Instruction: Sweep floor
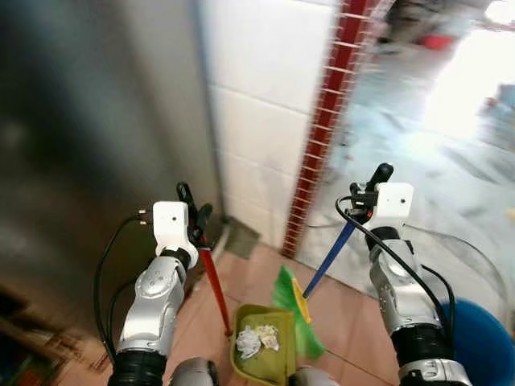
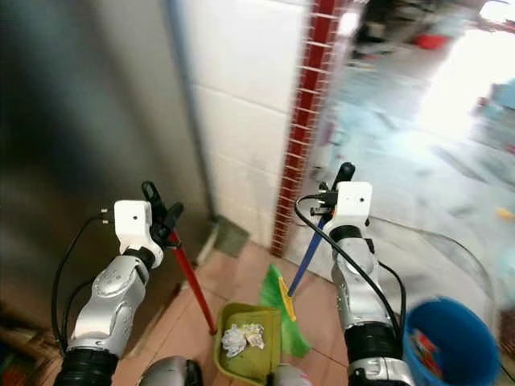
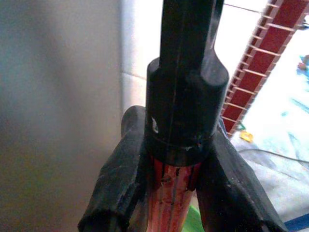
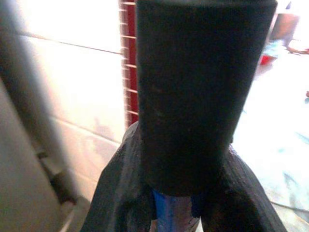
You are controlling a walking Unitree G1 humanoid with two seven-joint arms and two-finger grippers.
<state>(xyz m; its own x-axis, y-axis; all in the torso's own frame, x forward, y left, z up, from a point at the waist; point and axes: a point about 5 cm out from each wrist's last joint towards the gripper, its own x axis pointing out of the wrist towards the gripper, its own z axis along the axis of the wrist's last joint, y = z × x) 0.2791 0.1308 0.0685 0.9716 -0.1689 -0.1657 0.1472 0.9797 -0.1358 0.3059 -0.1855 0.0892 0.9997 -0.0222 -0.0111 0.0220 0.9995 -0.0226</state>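
A green broom is resting beside a green dustpan carrying crumpled paper on the tiled floor. The right end effector is clamping the broom's blue handle; the left end effector is clamping the dustpan's red handle.

Both silver arms are raised in front of the body, elbows bent, forearms angled up and slightly inward. The left gripper has its two black fingers clamped around a red handle. The right gripper sits a little higher, and its fingers appear closed around a blue handle, though the blur makes that less certain.
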